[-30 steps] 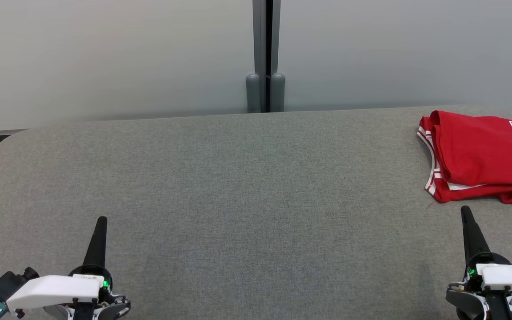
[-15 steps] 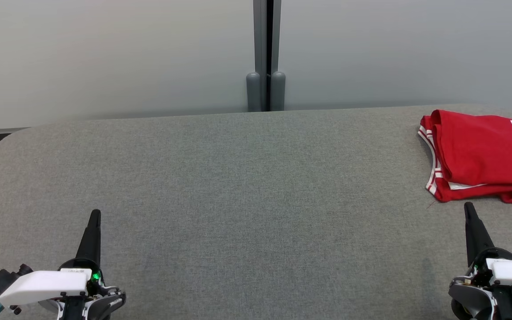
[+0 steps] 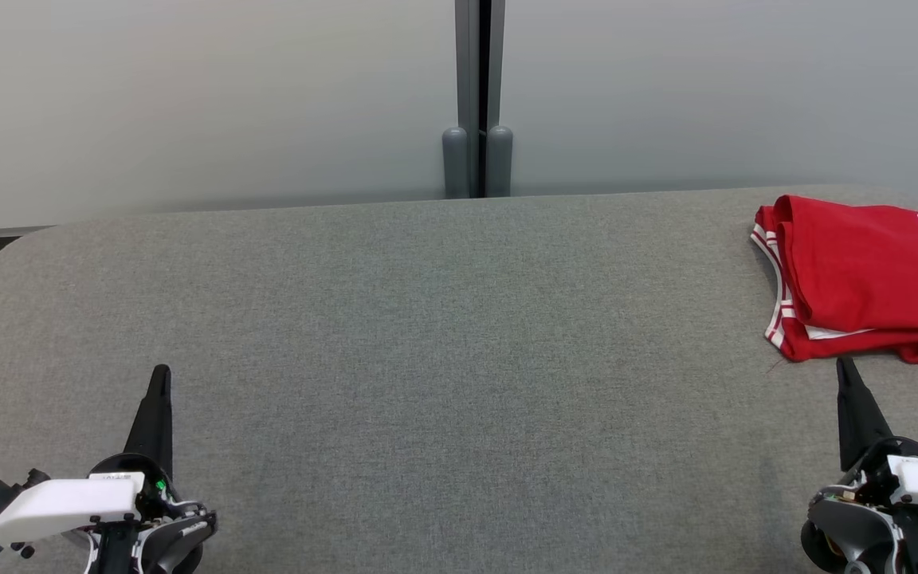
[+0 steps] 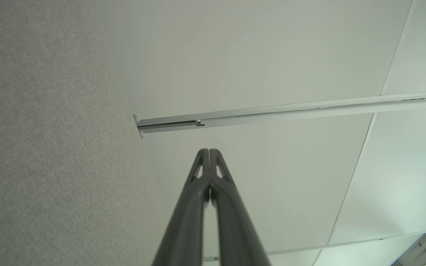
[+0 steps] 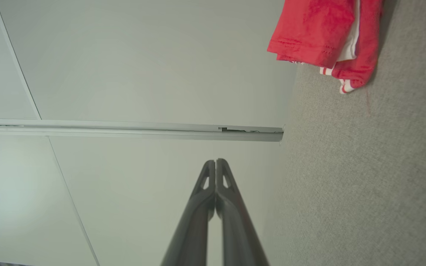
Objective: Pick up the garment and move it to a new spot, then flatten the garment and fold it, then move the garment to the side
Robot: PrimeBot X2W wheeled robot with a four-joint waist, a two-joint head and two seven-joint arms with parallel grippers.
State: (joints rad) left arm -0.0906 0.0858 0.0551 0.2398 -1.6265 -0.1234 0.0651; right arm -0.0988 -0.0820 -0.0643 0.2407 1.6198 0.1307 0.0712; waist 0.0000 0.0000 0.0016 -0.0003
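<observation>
Left gripper [image 3: 158, 376] sits low at the near left over the grey cloth-covered table [image 3: 459, 335], its fingers pressed together into one dark point. Its wrist view agrees: the tips meet, with grey cloth along one side and pale wall beyond. A wide stretch of grey cloth lies between the two grippers. Behind the table's far edge stand pale wall panels [image 3: 188, 96], split at the middle by a dark upright post [image 3: 476, 80] with two rounded grey caps at its foot. Right gripper [image 3: 845, 368] sits low at the near right, fingers likewise closed tip to tip, pointing toward the far edge. The red jersey [image 3: 865, 279] lies folded on the far right part of the table, close to the far edge and cut off by the right border of the head view. It has white-and-red striped trim along its left side and part of a dark numeral at the border. It lies just beyond the right gripper's tip. The right wrist view shows the jersey's hem ahead and off to one side, apart from the fingers, with a strip of grey cloth between. A thin reddish thread [image 3: 774, 366] lies on the cloth by the jersey's near left corner.
</observation>
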